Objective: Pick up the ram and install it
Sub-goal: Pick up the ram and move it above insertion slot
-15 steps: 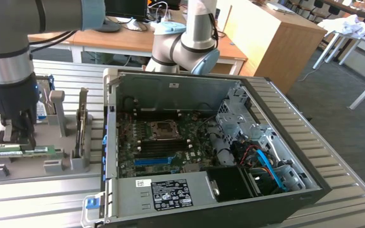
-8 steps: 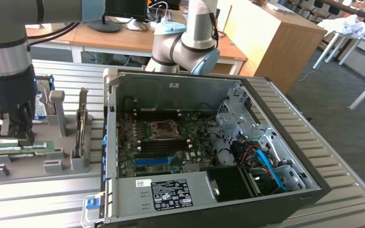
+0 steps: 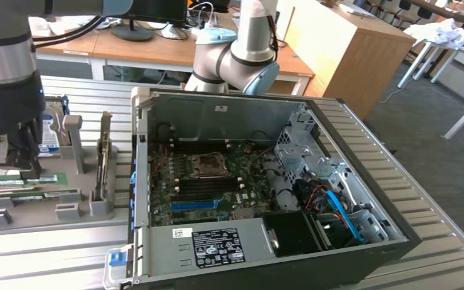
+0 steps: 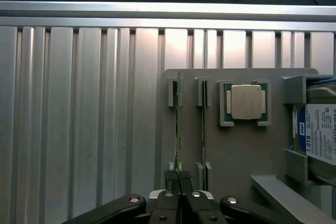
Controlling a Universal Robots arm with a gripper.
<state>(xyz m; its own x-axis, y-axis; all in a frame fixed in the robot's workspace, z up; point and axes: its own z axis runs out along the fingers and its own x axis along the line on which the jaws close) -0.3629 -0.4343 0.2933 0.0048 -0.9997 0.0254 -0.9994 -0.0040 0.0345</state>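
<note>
Green and on edge, the ram [image 4: 178, 124] is held above the empty outermost slots of the grey holder [image 4: 236, 150], the gripper [image 4: 180, 184] clamped near the middle. Likely best moved away, untilted, clear of the 2nd stick [image 4: 203, 129] just beside.

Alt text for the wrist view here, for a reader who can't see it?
The tool is closed near the middle of the ram, which is held on edge above a grey holder. A second green stick sits in the holder, beside a processor chip, all on a ribbed metal table.
</note>
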